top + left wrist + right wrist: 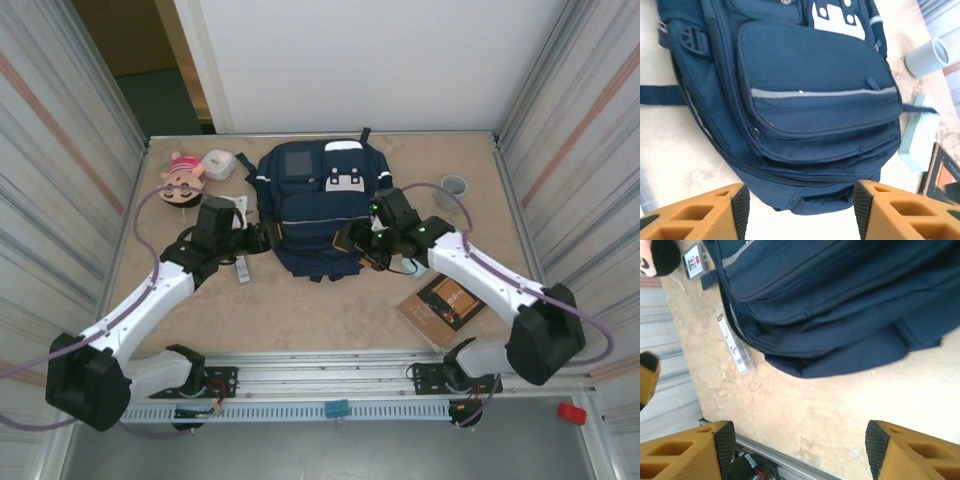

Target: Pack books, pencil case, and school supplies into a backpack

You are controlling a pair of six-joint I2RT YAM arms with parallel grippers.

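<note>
The navy backpack [315, 205] lies flat in the middle of the table, its zips closed. My left gripper [258, 238] is at its left side, open and empty, and in the left wrist view the backpack [805, 85] lies just beyond my left gripper [800, 210]. My right gripper [352, 245] hovers at the bag's lower right edge. In the right wrist view it [799, 450] stands open over bare table, with the backpack [840, 305] beyond it. The brown book [445, 305] lies near the right arm. A white-and-dark packet [241, 270] lies left of the bag. The pale blue pencil case rests beside the book [942, 175].
A pink doll head [182, 178] and a white rounded item [218, 165] sit at the back left. A grey cup [453, 187] stands at the back right. A second packet [692, 262] lies near the doll. Corrugated walls close both sides, and a metal rail [330, 375] runs along the near edge.
</note>
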